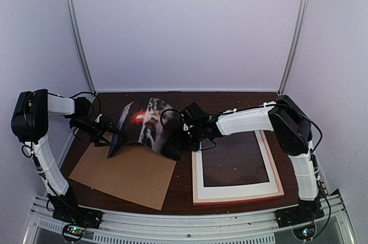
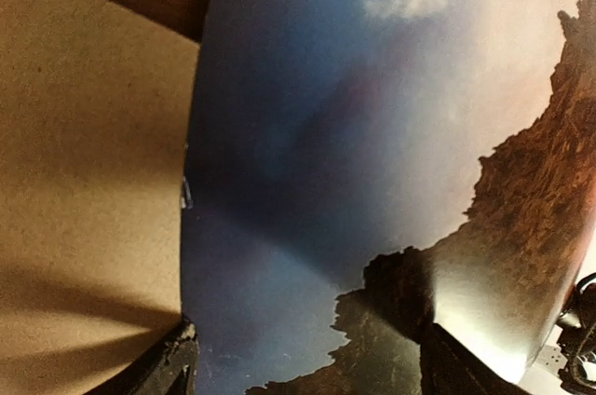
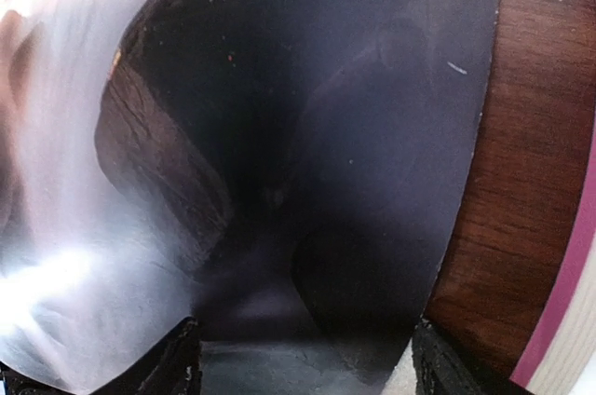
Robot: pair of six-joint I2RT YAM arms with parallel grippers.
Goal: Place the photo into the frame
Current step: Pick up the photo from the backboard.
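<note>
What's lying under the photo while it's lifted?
The far part of the cardboard backing board and the dark table run beneath the bowed photo. What lies directly below it is covered from above. The frame lies apart, to its right.

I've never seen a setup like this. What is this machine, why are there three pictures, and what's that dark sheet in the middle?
It is a robot: a left arm and a right arm bolted at the near edge of a table. The wide picture comes from a fixed camera above and behind them. The other two come from a camera on each wrist, so the black left fingers and right fingers show at the bottom. On the table lie a brown cardboard board and a pink-rimmed frame with a white border inside. The dark sheet is a photo, arched up between the arms. Both sets of fingers stand wide apart; how they hold it I cannot tell.
</note>
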